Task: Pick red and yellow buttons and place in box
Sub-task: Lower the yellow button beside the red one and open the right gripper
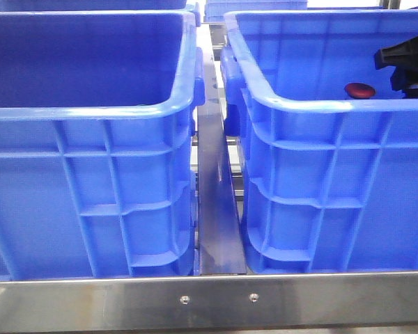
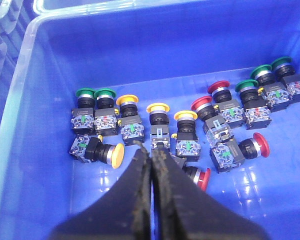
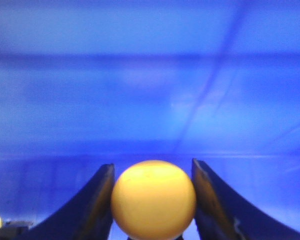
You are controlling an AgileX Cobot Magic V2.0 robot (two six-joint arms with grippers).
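Observation:
My right gripper (image 3: 152, 166) is shut on a yellow button (image 3: 153, 200), whose domed cap fills the gap between both fingers. In the front view that gripper (image 1: 411, 87) hangs low inside the right blue box (image 1: 292, 104), near its far right side. A red button (image 1: 360, 90) lies on the box floor just left of it. My left gripper (image 2: 151, 150) is shut with nothing in it. It hovers over a pile of push-button switches, close to a lying yellow one (image 2: 112, 154) and a red one (image 2: 202, 179).
A second blue crate (image 1: 90, 111) stands at the left, with a metal rail (image 1: 216, 209) between the two. The crate (image 2: 20, 125) under my left gripper holds several green, yellow and red switches along its back wall. A steel frame bar (image 1: 216, 299) runs along the front.

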